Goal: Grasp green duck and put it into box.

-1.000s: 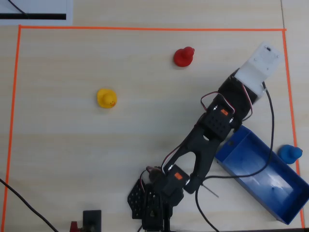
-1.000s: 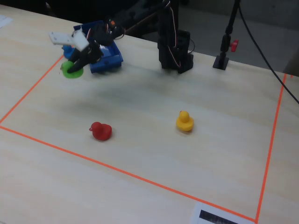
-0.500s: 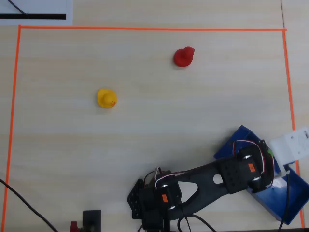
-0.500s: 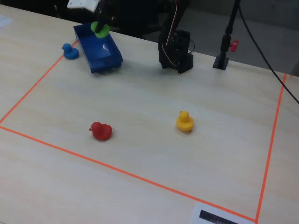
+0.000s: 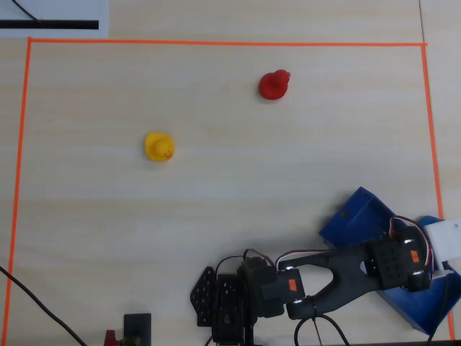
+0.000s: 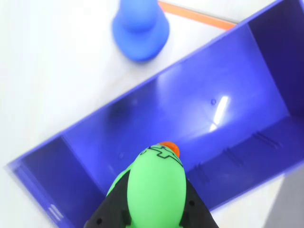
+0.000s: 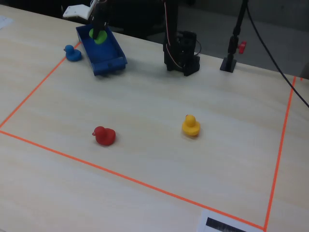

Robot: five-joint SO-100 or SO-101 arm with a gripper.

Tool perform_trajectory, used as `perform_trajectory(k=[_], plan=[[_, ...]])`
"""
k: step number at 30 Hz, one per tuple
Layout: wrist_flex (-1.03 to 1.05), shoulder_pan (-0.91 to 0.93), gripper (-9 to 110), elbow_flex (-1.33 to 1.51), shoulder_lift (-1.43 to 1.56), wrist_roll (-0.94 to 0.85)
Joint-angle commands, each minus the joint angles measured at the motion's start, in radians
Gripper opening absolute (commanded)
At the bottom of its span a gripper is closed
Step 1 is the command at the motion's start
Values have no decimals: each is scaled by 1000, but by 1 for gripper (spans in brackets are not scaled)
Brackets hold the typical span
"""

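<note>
Wrist view, nearest first: green duck [image 6: 156,187] sits clamped in the jaws, dark fingers [image 6: 110,214] pressed against both its sides, orange beak pointing away from the camera. So the jaws are closed on the duck, only as wide as its body.

Directly below and beyond the duck is the box [image 6: 223,78], open top; the floor that shows is bare, glossy blue with a light glare. Duck hangs over the box interior, near the close wall; can't tell if it touches the floor.

Past the far box wall, on the tabletop [image 6: 42,71], stands the blue duck [image 6: 140,26], outside the box, just beside it. Orange tape line [image 6: 199,16] runs beyond that.

Fixed view: the duck [image 7: 99,36] shows inside the box [image 7: 108,63] outline, arm coming down onto it from above.

Overhead: arm [image 5: 338,268] stretched out from its base [image 5: 230,303] toward the box [image 5: 360,216], wrist over the box.

Well apart from the jaws: yellow duck [image 5: 159,146] and red duck [image 5: 274,84], both on open tabletop inside the tape.
</note>
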Motion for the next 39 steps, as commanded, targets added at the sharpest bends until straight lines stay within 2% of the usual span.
perform_trajectory(k=[1, 9, 13, 17, 27, 35, 39], plan=[[-57, 35, 0, -72, -66, -34], [-38, 114, 0, -52, -114, -186], [-54, 130, 7, -18, -100, -236], [-69, 124, 13, -18, -101, -239], [-83, 103, 20, -3, -80, -235], [-92, 28, 15, 23, 20, -212], [-114, -176, 7, 44, 150, -126]])
